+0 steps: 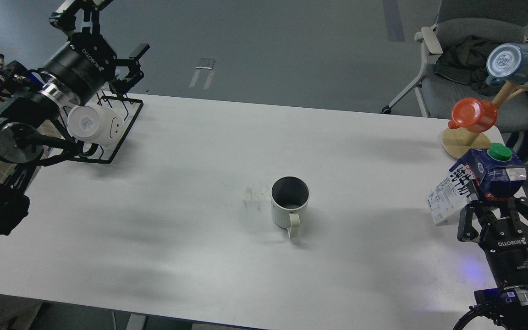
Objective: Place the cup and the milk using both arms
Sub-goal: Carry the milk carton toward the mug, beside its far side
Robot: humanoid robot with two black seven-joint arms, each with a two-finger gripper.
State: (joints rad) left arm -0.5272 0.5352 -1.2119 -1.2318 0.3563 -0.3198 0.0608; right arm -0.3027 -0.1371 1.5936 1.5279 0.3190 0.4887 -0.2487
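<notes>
Right gripper [497, 208] at 4 o'clock clamped on tilted milk [477, 183], cup [290, 201] upright mid-table [177, 238] with handle toward 6, left gripper [129, 68] at 10 o'clock fingers spread, holding nothing, above rack [124, 123] with white mug [94, 124].

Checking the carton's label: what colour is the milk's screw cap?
Green, on the milk; head view shows it best.

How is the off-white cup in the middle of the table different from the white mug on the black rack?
The cup stands upright on the table, dark grey inside showing; the white mug lies sideways on the black rack, its base with a sticker facing the camera. The cup stands free of both arms; the white mug sits beside the left arm. Both are pale mugs.
</notes>
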